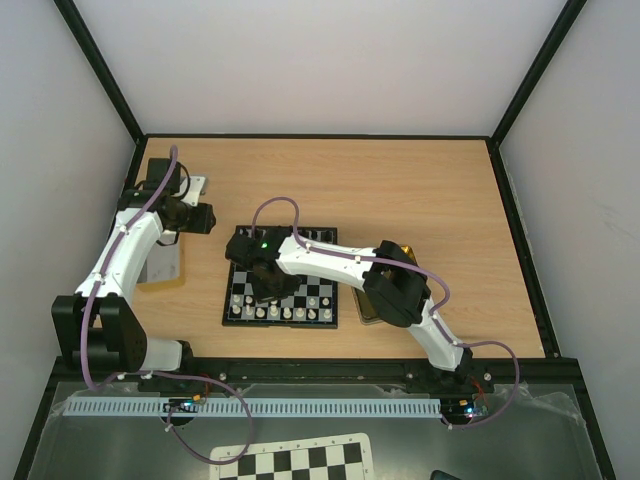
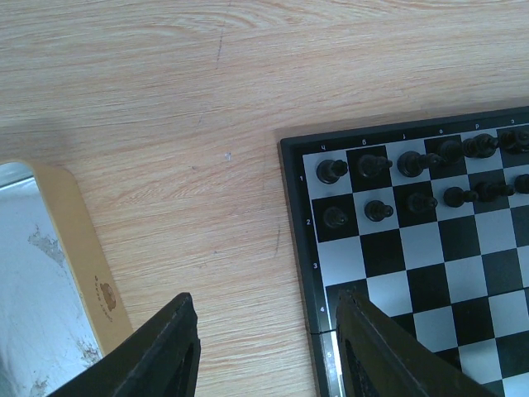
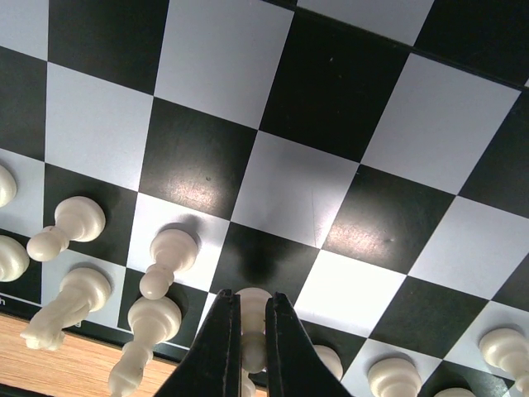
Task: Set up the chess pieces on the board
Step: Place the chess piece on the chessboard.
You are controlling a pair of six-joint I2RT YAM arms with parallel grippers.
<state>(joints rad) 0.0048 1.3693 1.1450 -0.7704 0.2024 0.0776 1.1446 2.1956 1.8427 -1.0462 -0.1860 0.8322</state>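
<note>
The board (image 1: 322,301) lies mid-table. Black chess pieces (image 2: 413,162) fill its two far rows, and white chess pieces (image 3: 165,252) stand in the two rows along its near edge. My right gripper (image 3: 251,297) is low over those near rows, shut on a white pawn (image 3: 253,313) whose stem sits between the fingertips. In the top view the right gripper (image 1: 265,286) covers the board's left half. My left gripper (image 2: 266,302) hangs open and empty over bare wood just left of the board's rim (image 2: 299,248), and appears in the top view (image 1: 200,218) too.
A gold tin (image 2: 83,256) with a pale inside lies left of the board, partly under the left arm (image 1: 135,245). Another gold piece (image 1: 366,318) shows beside the board's right edge under the right arm. A printed checkered sheet (image 1: 300,463) lies below the table's front.
</note>
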